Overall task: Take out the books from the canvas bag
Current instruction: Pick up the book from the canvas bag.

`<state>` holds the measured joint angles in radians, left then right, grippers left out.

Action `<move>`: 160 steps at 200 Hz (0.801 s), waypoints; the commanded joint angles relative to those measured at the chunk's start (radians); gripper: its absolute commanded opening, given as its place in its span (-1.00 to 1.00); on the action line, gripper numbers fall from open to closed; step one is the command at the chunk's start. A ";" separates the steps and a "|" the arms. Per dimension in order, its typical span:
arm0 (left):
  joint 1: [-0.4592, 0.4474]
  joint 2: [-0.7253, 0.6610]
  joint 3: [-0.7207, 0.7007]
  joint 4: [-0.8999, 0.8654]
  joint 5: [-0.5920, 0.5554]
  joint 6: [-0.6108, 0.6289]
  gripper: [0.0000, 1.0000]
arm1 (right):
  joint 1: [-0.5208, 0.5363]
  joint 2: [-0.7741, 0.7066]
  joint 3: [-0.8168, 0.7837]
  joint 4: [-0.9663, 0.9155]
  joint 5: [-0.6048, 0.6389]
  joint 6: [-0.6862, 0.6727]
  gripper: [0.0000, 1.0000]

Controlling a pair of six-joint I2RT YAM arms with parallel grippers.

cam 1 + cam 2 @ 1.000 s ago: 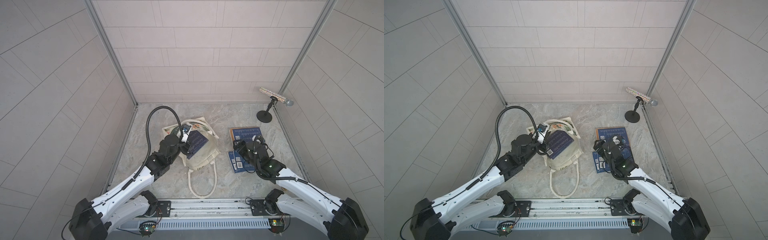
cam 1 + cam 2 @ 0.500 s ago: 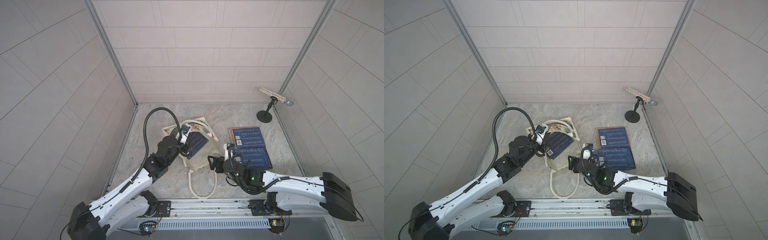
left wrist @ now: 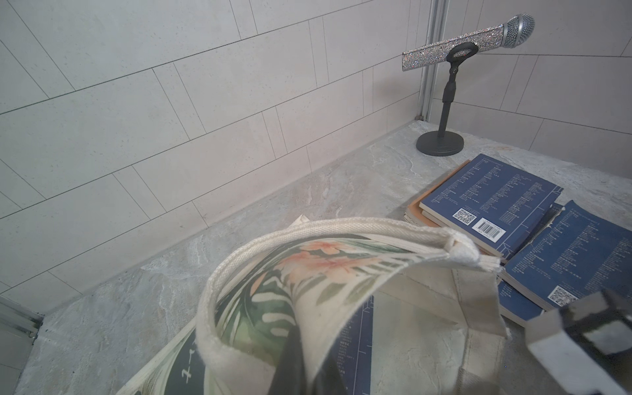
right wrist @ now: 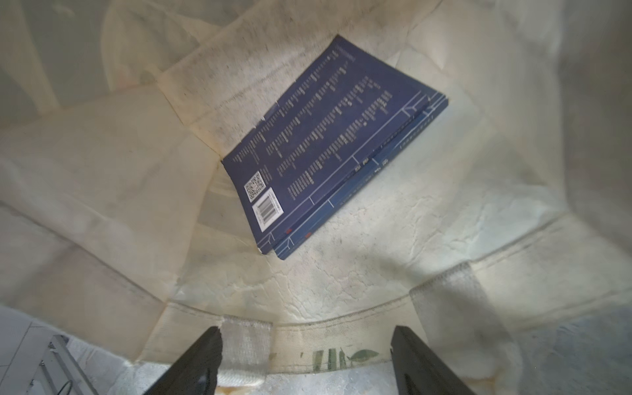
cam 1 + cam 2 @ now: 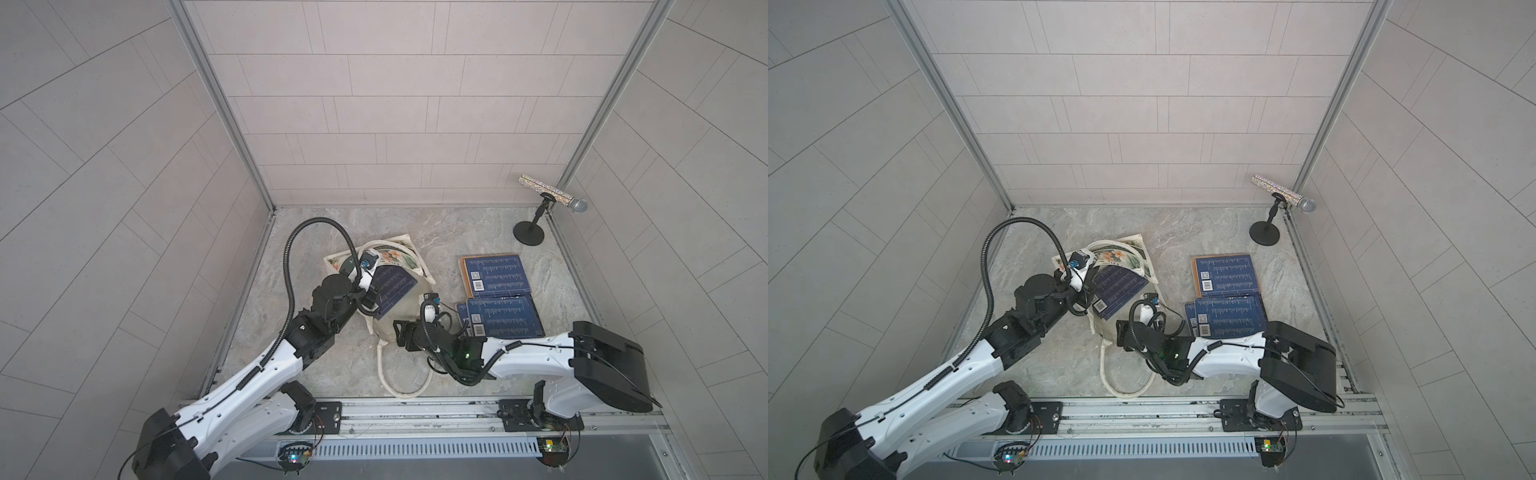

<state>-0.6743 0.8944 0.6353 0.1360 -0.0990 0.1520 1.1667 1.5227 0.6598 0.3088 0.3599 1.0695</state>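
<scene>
The cream canvas bag lies on the marble floor with its mouth toward the robot. My left gripper is shut on the upper rim of the leafy-print canvas and holds the mouth up. Two stacked navy books lie inside. My right gripper stands open at the bag's lower rim, facing into the mouth, holding nothing. More navy books lie on the floor to the right, one pile resting on an orange-brown one.
A glittery microphone on a black round-based stand occupies the back right corner. The bag's long handle loop trails toward the front rail. Tiled walls enclose the floor on three sides.
My right arm has swung left from the books on the floor to the bag's mouth, its jaws narrowing a little. The left gripper has kept hold of the bag's rim.
</scene>
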 commanded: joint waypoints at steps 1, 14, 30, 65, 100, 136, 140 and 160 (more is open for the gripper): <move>0.004 -0.039 0.005 0.116 0.024 -0.014 -1.00 | 0.002 0.039 0.028 0.060 -0.007 0.027 0.58; 0.003 -0.057 -0.005 0.137 0.036 -0.014 -1.00 | 0.002 0.069 0.040 0.092 -0.009 0.024 0.57; 0.004 -0.098 -0.034 0.198 0.063 -0.004 -1.00 | 0.002 0.103 0.050 0.143 0.012 0.025 0.55; 0.007 -0.219 -0.116 0.356 0.130 0.012 -1.00 | -0.026 0.196 0.064 0.234 0.006 0.050 0.50; 0.013 -0.268 -0.154 0.440 0.157 -0.001 -1.00 | -0.037 0.231 0.066 0.223 0.062 0.079 0.49; 0.057 -0.306 -0.191 0.539 0.137 -0.023 -1.00 | -0.041 0.319 0.036 0.377 0.031 0.170 0.42; 0.063 -0.310 -0.192 0.544 0.137 -0.034 -1.00 | -0.041 0.328 0.029 0.397 0.040 0.181 0.41; 0.079 -0.319 -0.198 0.561 0.165 -0.063 -1.00 | -0.041 0.372 -0.006 0.536 0.086 0.179 0.40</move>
<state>-0.6178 0.6250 0.4126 0.4274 0.0448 0.1219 1.1320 1.8431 0.7055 0.6949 0.3782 1.1843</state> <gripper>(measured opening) 0.078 0.703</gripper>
